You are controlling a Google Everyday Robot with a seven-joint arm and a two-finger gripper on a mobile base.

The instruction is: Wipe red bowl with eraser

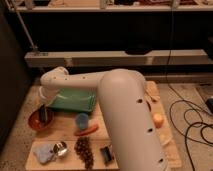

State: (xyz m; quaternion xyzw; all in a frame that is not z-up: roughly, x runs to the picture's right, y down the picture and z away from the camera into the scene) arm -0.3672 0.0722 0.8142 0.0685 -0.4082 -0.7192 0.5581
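The red bowl sits at the left edge of the wooden table, left of the blue cup. My gripper is a dark shape held above the bowl, over the right part of its inside. The white arm runs from the lower right across the table to it. A dark end shows against the bowl's inside. I cannot make out the eraser apart from the gripper.
A green tray lies behind the bowl. An orange-red carrot-like piece, dark grapes, a shiny metal cup, a pale cloth and a stubby black block lie in front. Cables are on the floor right.
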